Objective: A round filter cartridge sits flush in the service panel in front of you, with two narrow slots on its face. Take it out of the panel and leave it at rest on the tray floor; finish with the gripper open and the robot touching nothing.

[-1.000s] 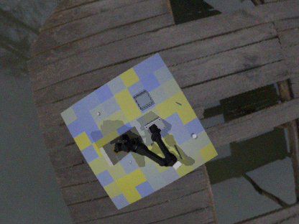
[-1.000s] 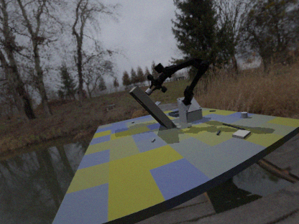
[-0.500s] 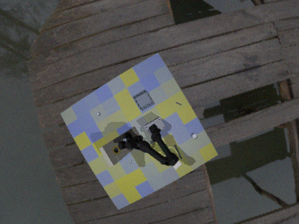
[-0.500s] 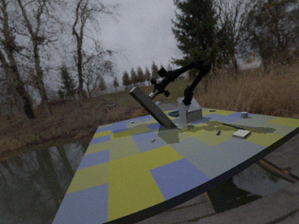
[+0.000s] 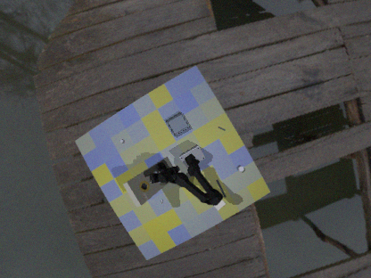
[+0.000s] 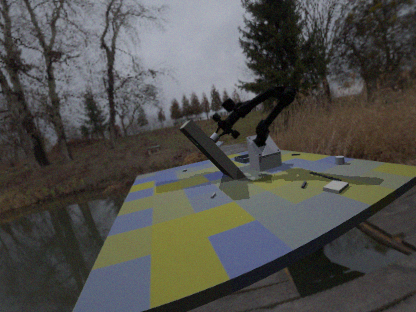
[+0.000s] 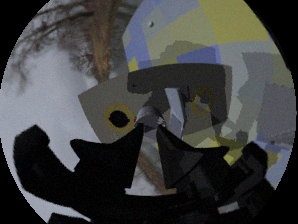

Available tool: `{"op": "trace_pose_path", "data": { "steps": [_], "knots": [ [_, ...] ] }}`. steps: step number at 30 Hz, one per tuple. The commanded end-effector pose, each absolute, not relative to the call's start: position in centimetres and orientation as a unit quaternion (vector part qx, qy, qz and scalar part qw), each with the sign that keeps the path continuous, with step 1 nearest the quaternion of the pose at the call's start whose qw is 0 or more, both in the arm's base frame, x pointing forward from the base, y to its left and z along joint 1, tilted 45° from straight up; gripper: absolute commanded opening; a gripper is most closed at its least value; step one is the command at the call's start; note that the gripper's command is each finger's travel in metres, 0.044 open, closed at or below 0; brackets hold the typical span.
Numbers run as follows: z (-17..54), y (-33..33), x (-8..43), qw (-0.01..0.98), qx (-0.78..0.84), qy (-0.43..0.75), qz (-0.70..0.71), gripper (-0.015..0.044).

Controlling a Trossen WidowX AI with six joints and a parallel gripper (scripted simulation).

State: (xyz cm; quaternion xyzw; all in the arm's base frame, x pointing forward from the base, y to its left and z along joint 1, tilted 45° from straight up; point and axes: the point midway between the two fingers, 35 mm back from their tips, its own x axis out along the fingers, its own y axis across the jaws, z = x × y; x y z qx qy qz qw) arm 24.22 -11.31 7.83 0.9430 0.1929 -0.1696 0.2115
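The service panel (image 5: 152, 192) (image 6: 209, 150) (image 7: 94, 102) leans at a slant. On its face a yellow-ringed socket (image 5: 144, 186) (image 7: 119, 119) is dark and empty. The round filter cartridge (image 6: 214, 136) (image 7: 150, 118) is a grey cylinder at the fingertips, out of the socket and just off the panel face. My gripper (image 5: 154, 178) (image 6: 219, 133) (image 7: 150, 125) is shut on it; its slots are not clear. The tray (image 5: 171, 128) is a small square with a dark rim, away from the gripper in the top view.
A pale flat piece (image 7: 175, 112) stands out by the panel beside the cartridge, with a second yellow ring (image 7: 194, 102) beyond it. The arm's pale base block (image 5: 196, 152) (image 6: 270, 160) stands between panel and tray. A white block (image 6: 336, 186) and a small cylinder (image 6: 340, 160) lie further off.
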Motion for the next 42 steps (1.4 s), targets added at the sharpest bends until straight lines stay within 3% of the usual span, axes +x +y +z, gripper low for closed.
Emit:
{"op": "trace_pose_path", "data": {
  "steps": [1,9,20,31,32,34,42],
  "knots": [
    [8.0,-11.4,24.3,0.214,0.943,0.192,-0.168,0.0098],
    [7.7,-11.1,24.1,0.216,0.943,0.189,-0.170,0.0098],
    [12.5,-16.3,26.9,0.216,0.943,0.189,-0.170,0.0098],
    [18.0,-21.7,26.0,0.223,0.942,0.185,-0.170,0.0387],
    [17.9,-21.6,26.0,0.229,0.940,0.187,-0.169,0.0361],
    [17.3,-21.2,25.9,0.277,0.924,0.204,-0.166,0.0308],
    [13.9,-18.2,25.5,0.543,0.772,0.314,-0.107,0.0305]
  ]
}}
